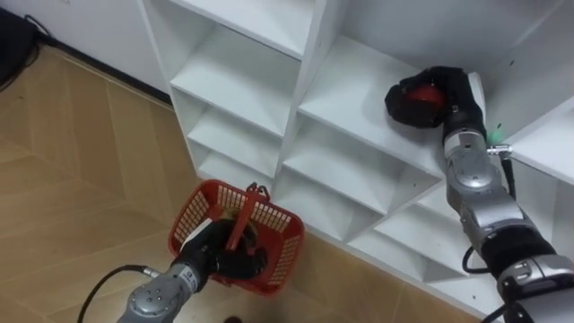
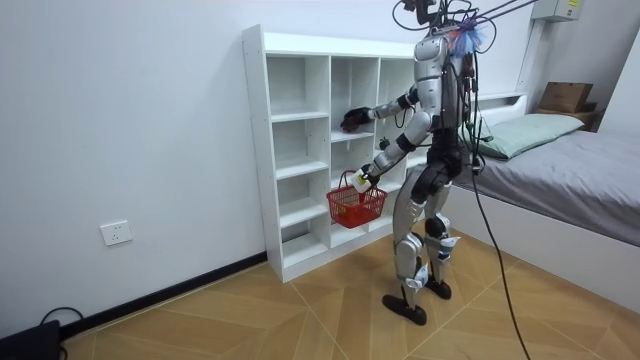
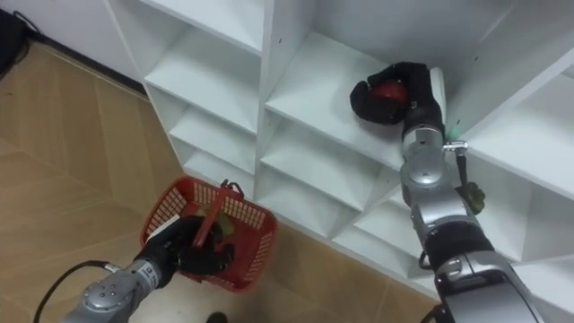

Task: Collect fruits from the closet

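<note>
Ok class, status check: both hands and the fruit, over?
Right hand shut on red fruit, on closet shelf. Left hand shut on red basket handle. Nothing in the way.

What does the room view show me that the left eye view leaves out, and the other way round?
The room view adds the robot standing upright before the shelves, a grey-covered bed behind it and a white wall socket. The left eye view adds a round red fruit inside the curled right hand, on a shelf. Both share the white boxy closet of open shelves and the red plastic mesh basket hanging from the left hand.
</note>
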